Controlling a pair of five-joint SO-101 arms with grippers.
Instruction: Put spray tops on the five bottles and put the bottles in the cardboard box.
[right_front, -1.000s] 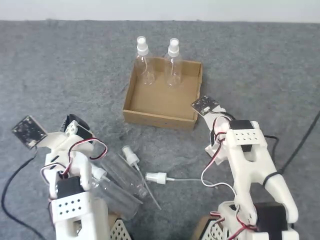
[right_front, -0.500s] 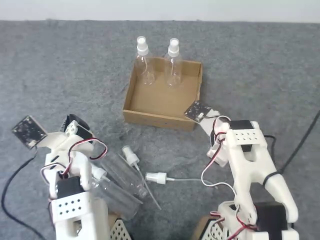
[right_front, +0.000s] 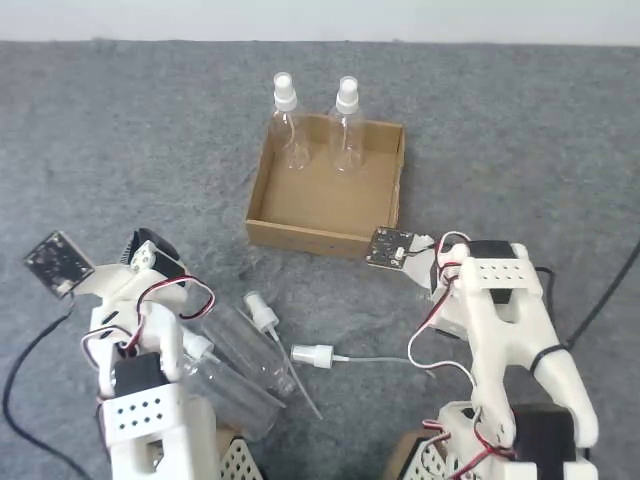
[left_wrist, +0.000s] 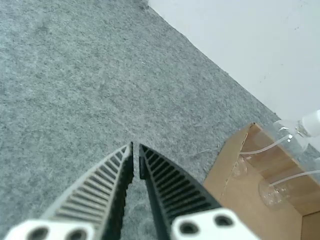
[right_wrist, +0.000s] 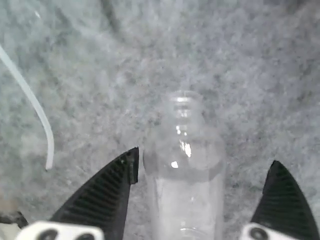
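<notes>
Two capped bottles (right_front: 346, 125) stand inside the box (right_front: 320, 205) against its far wall, so that share of the job looks done. The box sits mid-counter (right_front: 520, 130), toward the far edge. The lying bottles (right_front: 235, 370) rest beside the left arm at the near edge. A loose spray top (right_front: 312, 354) lies just beside them, its tube trailing toward the right arm.

The right end effector (right_wrist: 202, 157) is spread wide astride an open bottle (right_wrist: 184, 170) lying on the counter, neck pointing away from the wrist. One finger is just beside its shoulder and the other is apart from it, so nothing is gripped. I judge this to be lining up a grasp, so the bottle can be held for capping. The right arm is folded forward with its wrist tipped steeply down, just off the box's near right corner.

The left end effector (left_wrist: 136, 146) is closed on nothing, fingers together, above bare counter and aimed toward the far edge. Its arm is tucked back at the near left corner, probably parked until a top needs fitting.
</notes>
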